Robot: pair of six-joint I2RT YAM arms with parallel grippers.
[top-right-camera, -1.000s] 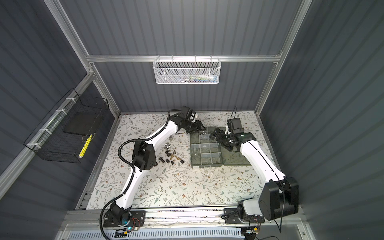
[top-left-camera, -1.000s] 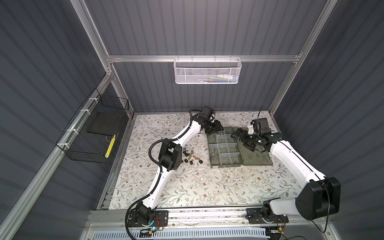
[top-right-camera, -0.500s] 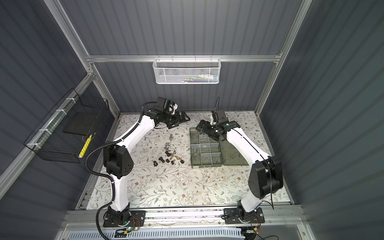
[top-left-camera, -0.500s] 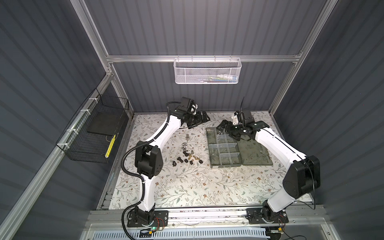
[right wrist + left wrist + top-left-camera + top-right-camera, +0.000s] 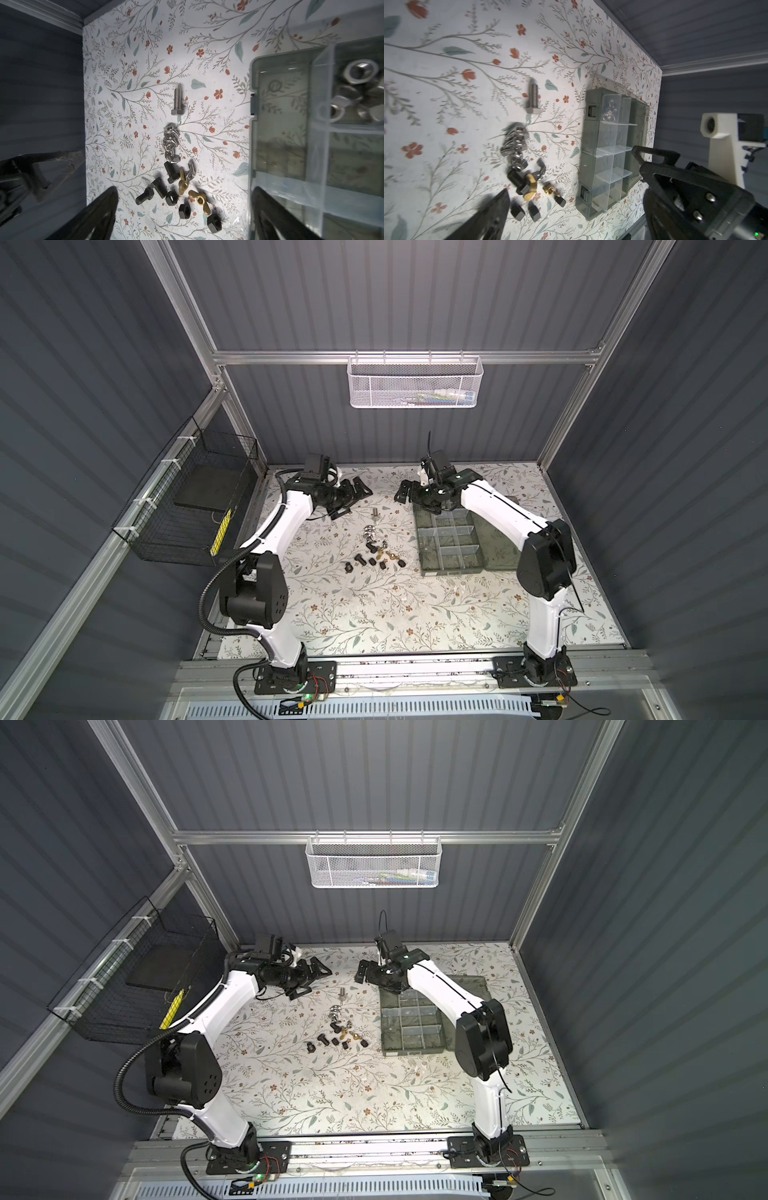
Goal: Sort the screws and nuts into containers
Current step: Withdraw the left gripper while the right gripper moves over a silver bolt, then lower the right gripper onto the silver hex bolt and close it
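While both arms reach over the far part of the table [image 5: 374, 614], each pincer stands with its jaws spread wide, gripping nothing. The left pincer [image 5: 351, 498] points rightward. Just to its right and a little nearer lies a lone silver bolt [image 5: 375, 513]. Nearer again is the cluster of screws and nuts [image 5: 374, 549]: silver nuts, then black screws, black nuts and brass wing nuts. The right pincer [image 5: 415, 501] hovers over the far left corner of the organiser box [image 5: 451, 571], which sits right of centre. The cluster lies to this pincer's near left, apart from it. More silver nuts [image 5: 353, 93] lie inside the box at its far end.
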